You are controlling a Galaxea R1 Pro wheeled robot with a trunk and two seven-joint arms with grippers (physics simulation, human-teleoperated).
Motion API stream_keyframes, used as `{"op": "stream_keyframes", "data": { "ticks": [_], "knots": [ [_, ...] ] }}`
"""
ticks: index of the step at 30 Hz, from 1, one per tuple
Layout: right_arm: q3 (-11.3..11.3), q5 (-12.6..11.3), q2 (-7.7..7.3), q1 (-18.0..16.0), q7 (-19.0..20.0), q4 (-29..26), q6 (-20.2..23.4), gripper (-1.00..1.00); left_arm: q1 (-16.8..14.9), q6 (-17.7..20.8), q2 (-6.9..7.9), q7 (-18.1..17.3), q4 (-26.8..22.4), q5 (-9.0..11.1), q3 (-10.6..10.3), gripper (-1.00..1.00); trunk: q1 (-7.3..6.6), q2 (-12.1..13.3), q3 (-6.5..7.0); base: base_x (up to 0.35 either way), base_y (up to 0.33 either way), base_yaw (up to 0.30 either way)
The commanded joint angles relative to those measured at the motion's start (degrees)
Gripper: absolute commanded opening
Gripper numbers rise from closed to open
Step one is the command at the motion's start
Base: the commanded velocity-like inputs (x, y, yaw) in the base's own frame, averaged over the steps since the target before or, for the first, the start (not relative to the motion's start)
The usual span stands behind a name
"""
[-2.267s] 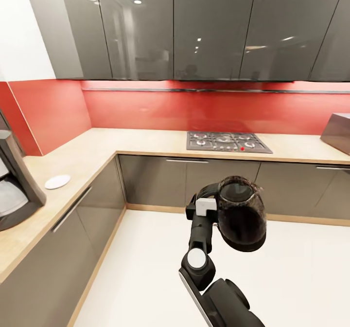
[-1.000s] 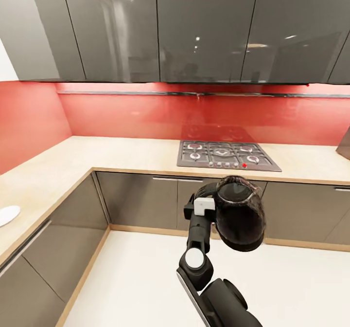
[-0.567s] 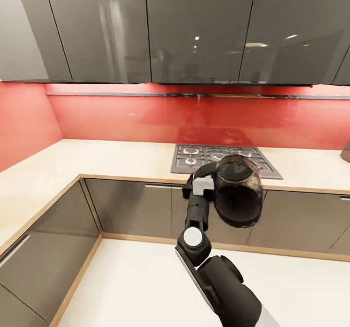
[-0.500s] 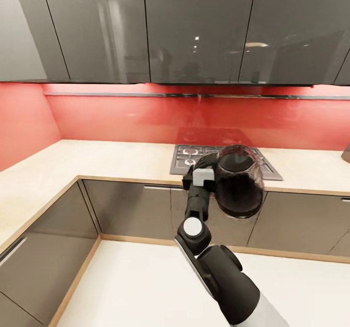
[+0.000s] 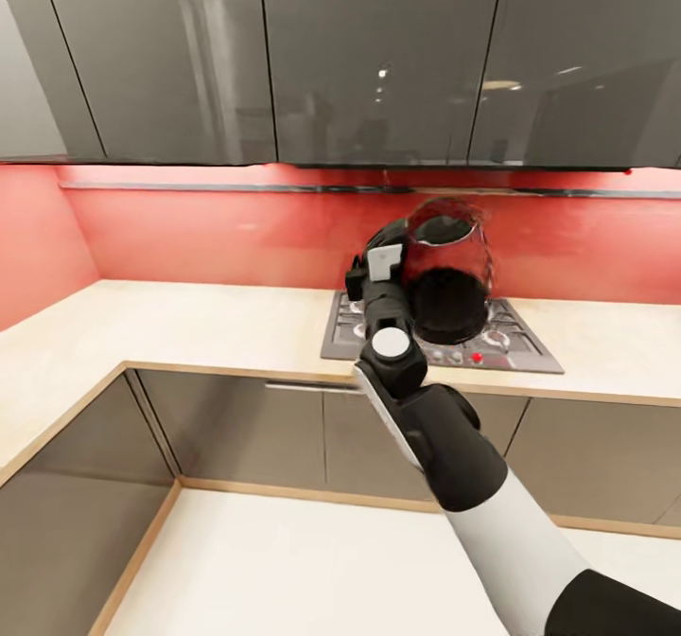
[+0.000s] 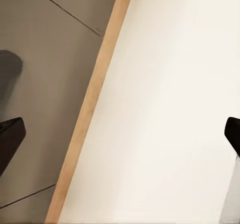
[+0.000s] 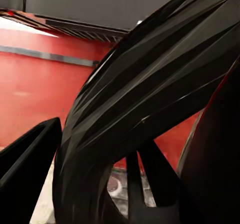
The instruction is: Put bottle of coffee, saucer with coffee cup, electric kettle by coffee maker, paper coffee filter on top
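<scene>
The electric kettle (image 5: 446,281), clear glass with a dark lower body and a black loop handle, hangs in the air in front of the hob, a little tilted. My right gripper (image 5: 383,265) is shut on that handle, with the arm reaching up from the lower right. In the right wrist view the black handle (image 7: 150,99) looms close and crosses between the fingers. My left gripper (image 6: 120,136) is open, its dark fingertips (image 6: 10,139) at the frame's two edges with only floor and a cabinet front beyond. The beige kitchen countertop (image 5: 189,324) runs along the red wall and down the left side.
A steel gas hob (image 5: 515,344) is set into the counter behind the kettle. Glossy grey wall cabinets (image 5: 378,59) hang above, and grey base cabinets (image 5: 246,428) stand under the wood-edged worktop. White floor (image 5: 284,560) lies in the corner between the counters.
The head view has swung right and nearer the hob; the coffee maker and the white dish on the left counter have left the picture. My right arm has lifted the kettle higher.
</scene>
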Motion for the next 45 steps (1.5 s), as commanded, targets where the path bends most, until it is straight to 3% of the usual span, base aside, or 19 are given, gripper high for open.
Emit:
{"op": "stream_keyframes", "data": {
  "ticks": [1,7,9,11,14,18,22,42,45],
  "knots": [
    [-0.1,-1.3,0.0,-0.2,1.0,0.0,0.7,-1.0,0.0,-0.1,0.09,0.3,0.4,0.5,-0.5,1.0,0.06,-0.1,-0.12,0.303,-0.073,0.0],
    [-0.1,-18.2,0.0,-0.3,3.5,0.0,0.8,-1.0,0.0,-0.1,0.94,0.6,1.6,0.9,-0.4,1.0,0.06,-0.1,-0.12,0.317,-0.022,0.0],
    [0.0,-21.7,0.0,-0.3,3.9,0.0,0.8,-1.0,0.0,-0.1,0.99,0.6,1.7,0.9,-0.4,1.0,0.06,-0.1,-0.12,0.334,-0.003,0.0],
    [0.0,-23.5,0.0,-0.3,4.7,0.1,0.8,-1.0,0.0,-0.1,0.98,0.5,1.7,0.9,-0.4,1.0,0.06,-0.1,-0.12,0.336,-0.001,0.0],
    [0.2,-24.4,0.0,-0.3,7.8,0.0,1.3,-1.0,0.0,-0.1,1.03,0.5,1.8,0.9,-0.4,1.0,0.06,-0.1,-0.12,0.323,0.0,0.0],
    [0.8,-24.7,0.0,-0.3,14.8,-0.1,4.1,-1.0,0.0,-0.1,1.05,0.6,2.3,0.9,-0.2,1.0,0.06,-0.1,-0.12,0.155,0.0,0.0],
    [1.0,-24.7,0.0,-0.3,17.8,0.0,4.9,-1.0,0.0,-0.1,1.06,0.7,2.6,1.0,-0.2,1.0,0.06,-0.1,-0.12,0.034,0.0,0.0],
    [0.9,-24.6,0.0,-0.2,18.6,-0.1,5.1,-1.0,0.0,-0.1,0.93,0.7,2.6,1.0,-0.1,1.0,0.06,-0.1,-0.12,0.001,0.0,0.0],
    [0.9,-24.6,-0.79,-0.1,18.6,-0.1,5.1,-1.0,0.0,-0.1,0.7,0.7,2.6,0.9,-0.2,1.0,0.06,-0.1,-0.12,0.0,0.0,0.0]
  ]
}}
